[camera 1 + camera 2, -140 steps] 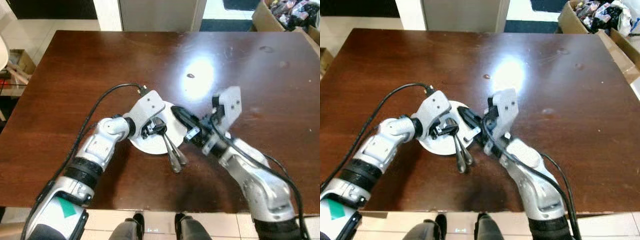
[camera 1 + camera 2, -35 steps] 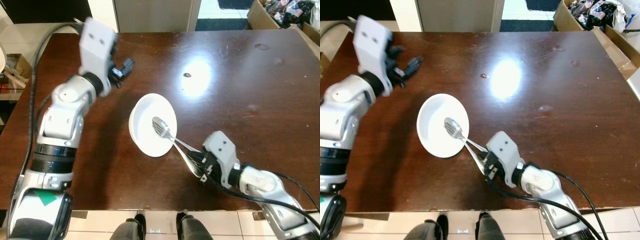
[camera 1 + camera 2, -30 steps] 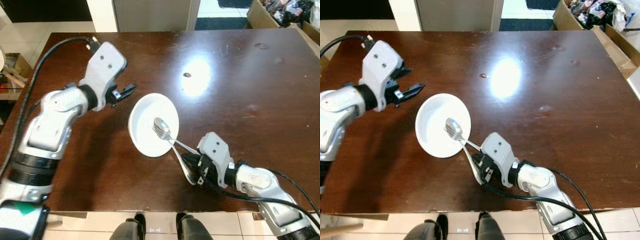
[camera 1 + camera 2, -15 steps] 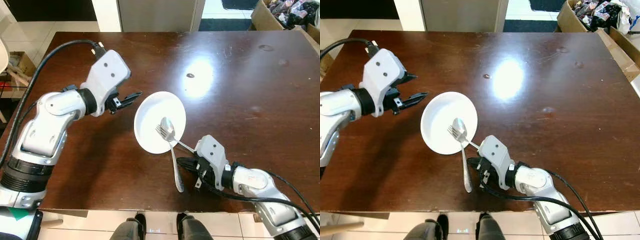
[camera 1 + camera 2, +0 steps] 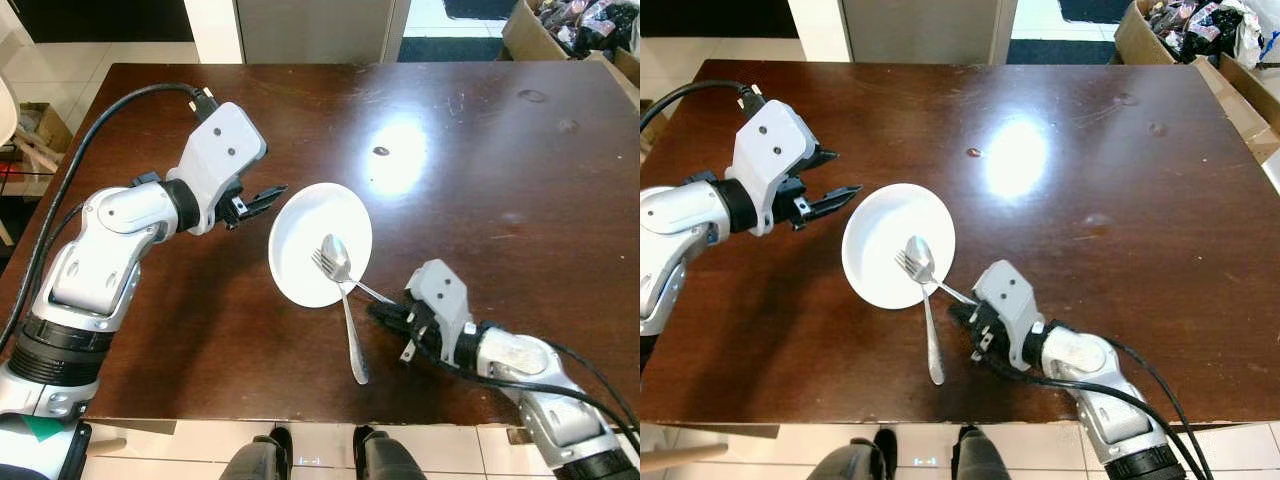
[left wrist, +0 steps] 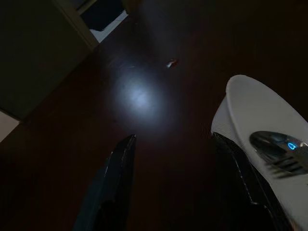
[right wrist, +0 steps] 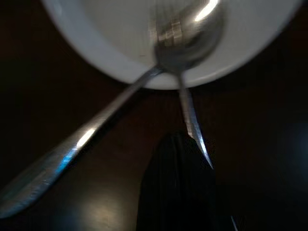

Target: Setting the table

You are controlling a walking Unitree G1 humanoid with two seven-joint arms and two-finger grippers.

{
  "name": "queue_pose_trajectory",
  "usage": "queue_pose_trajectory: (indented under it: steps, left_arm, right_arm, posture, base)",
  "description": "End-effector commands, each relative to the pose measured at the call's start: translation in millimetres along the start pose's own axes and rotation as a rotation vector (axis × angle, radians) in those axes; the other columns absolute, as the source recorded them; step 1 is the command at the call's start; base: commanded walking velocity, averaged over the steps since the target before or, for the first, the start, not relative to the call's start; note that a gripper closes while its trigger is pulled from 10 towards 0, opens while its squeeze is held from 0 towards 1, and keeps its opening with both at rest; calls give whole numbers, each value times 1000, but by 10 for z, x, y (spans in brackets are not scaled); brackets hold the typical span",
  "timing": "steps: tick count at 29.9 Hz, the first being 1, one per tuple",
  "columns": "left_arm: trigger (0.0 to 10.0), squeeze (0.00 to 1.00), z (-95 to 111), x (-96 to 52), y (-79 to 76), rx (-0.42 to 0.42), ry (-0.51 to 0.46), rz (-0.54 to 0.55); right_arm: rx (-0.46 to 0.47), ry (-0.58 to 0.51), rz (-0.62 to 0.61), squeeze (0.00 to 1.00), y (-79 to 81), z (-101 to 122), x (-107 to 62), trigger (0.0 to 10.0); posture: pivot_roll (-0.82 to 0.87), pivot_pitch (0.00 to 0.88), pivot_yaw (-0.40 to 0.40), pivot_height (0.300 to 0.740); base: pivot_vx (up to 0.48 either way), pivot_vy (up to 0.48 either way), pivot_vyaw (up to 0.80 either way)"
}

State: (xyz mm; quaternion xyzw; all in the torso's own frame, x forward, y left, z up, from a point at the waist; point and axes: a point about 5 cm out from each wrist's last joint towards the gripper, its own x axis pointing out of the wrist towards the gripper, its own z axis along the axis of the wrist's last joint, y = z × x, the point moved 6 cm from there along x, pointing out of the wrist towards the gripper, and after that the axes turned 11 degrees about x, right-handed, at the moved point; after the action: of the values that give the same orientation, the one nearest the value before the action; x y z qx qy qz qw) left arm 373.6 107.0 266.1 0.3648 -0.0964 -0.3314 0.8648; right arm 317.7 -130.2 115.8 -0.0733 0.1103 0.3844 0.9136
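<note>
A white plate [image 5: 298, 228] sits on the dark wooden table [image 5: 500, 150]. A spoon [image 5: 336, 254] and a fork [image 5: 321, 263] rest with their heads on the plate. The spoon's handle runs toward the table's front edge. The fork's thin handle [image 7: 188, 113] points at my right gripper [image 5: 384, 308], low on the table just right of the plate. Its fingers [image 7: 178, 187] are together, and the handle's tip lies against them; I cannot tell if it is pinched. My left gripper [image 5: 268, 197] hovers open just left of the plate's rim, holding nothing.
A cardboard box [image 5: 560, 25] of clutter stands on the floor beyond the table's far right corner. A pale chair edge [image 5: 6, 100] shows at the left. A bright glare [image 5: 398, 155] and a small speck [image 5: 381, 152] mark the tabletop behind the plate.
Over the last second the spoon's handle stayed pointing toward the front edge. My left gripper stayed beside the plate. My right arm drew back slightly to the right.
</note>
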Motion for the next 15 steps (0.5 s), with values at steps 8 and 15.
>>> queue_pose_trajectory:
  steps: [8,15]
  left_arm:
    - [10000,0,-47,10,-58,-1,15,-12]
    - [10000,0,-52,22,-55,-1,15,-15]
  right_arm:
    - [12,-29,-39,1000,-184,120,-259,10000]
    - [-115,87,-20,0,-227,-98,-251,10000]
  posture:
    - [-180,170,102,740]
    - [-177,171,106,740]
  base:
    - [0,0,0]
    - [0,0,0]
